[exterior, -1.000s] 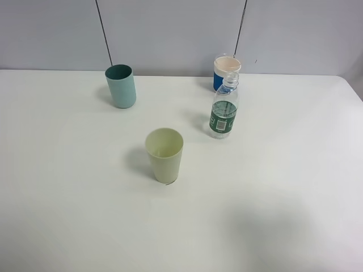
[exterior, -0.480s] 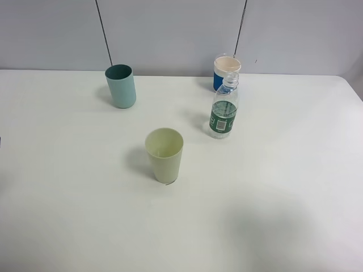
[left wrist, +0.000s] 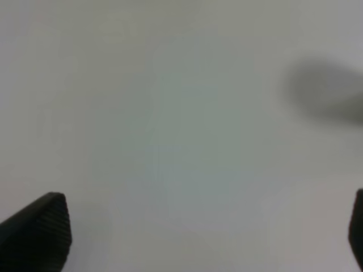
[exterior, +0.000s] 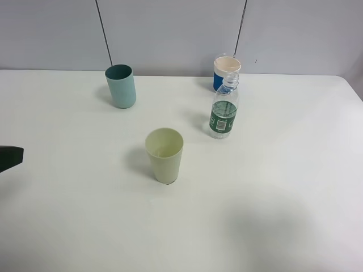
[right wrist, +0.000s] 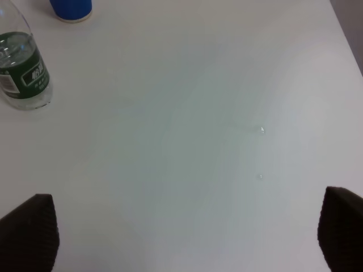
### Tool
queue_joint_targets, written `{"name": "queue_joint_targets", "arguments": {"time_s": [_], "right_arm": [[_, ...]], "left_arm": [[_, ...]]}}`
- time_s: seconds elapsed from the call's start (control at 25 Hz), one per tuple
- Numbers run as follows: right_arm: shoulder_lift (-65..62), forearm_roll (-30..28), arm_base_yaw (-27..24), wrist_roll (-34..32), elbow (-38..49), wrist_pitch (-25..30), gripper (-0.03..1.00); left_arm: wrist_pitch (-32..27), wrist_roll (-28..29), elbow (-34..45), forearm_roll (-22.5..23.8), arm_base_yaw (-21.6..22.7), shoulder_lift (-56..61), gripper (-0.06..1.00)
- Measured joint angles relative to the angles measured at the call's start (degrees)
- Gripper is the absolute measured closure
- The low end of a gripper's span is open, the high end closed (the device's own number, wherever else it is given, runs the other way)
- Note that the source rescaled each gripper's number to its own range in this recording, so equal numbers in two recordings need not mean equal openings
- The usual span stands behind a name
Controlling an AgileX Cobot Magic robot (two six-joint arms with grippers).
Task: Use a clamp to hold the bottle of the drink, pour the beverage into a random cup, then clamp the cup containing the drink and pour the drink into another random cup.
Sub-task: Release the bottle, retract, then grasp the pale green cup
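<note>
— Where is the bottle standing for us?
— We are seeing the small clear plastic bottle with the dark green label band (exterior: pixel 224 113) standing upright on the white worktop (exterior: pixel 283 192), toward the back right. It is just in front of the blue cup with the cream rim (exterior: pixel 227 71) and is standing free of both arms.
— And the other cups?
— The pale yellow-green tapered plastic cup (exterior: pixel 164 154) is standing upright near the middle, well apart from the bottle. The light teal straight-sided cup (exterior: pixel 121 86) is standing at the back left, well apart from both. We cannot tell whether any cup is holding liquid.
— What are we making of the left jaws?
— They are standing released and spread wide. The left wrist view is showing one dark ribbed fingertip (left wrist: pixel 37 235) at one edge and a sliver of the other at the opposite edge, with only blurred worktop between them. From the high camera we are catching just a dark piece of the left arm (exterior: pixel 10 157) at the left edge, well apart from every cup.
— And the right jaws?
— They are released too, gaping over bare worktop and grasping nothing. In the right wrist view the bottle is showing beyond them, with the blue cup farther on.
</note>
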State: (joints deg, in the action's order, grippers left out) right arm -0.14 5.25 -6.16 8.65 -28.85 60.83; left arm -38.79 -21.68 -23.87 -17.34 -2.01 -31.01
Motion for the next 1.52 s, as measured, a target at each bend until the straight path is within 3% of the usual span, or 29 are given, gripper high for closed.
{"name": "queue_joint_targets", "arguments": {"time_s": [0.36, 0.76, 1.12, 1.36, 1.52], "right_arm": [[0.0, 0.0, 0.0, 0.0, 0.0, 0.0, 0.15], [0.0, 0.0, 0.0, 0.0, 0.0, 0.0, 0.15], [0.0, 0.0, 0.0, 0.0, 0.0, 0.0, 0.15], [0.0, 0.0, 0.0, 0.0, 0.0, 0.0, 0.15], [0.0, 0.0, 0.0, 0.0, 0.0, 0.0, 0.15]], "left_arm": [[0.5, 0.0, 0.0, 1.28, -8.0, -9.55, -0.05], [4.43, 1.36, 0.0, 2.17, -22.25, -22.23, -0.05], [21.35, 5.1, 0.3, 2.22, -33.28, -30.76, -0.06], [38.79, 5.15, 7.52, 2.97, -38.83, -36.28, -0.06], [47.37, 5.15, 9.09, 3.01, -41.01, -40.1, -0.06]]}}
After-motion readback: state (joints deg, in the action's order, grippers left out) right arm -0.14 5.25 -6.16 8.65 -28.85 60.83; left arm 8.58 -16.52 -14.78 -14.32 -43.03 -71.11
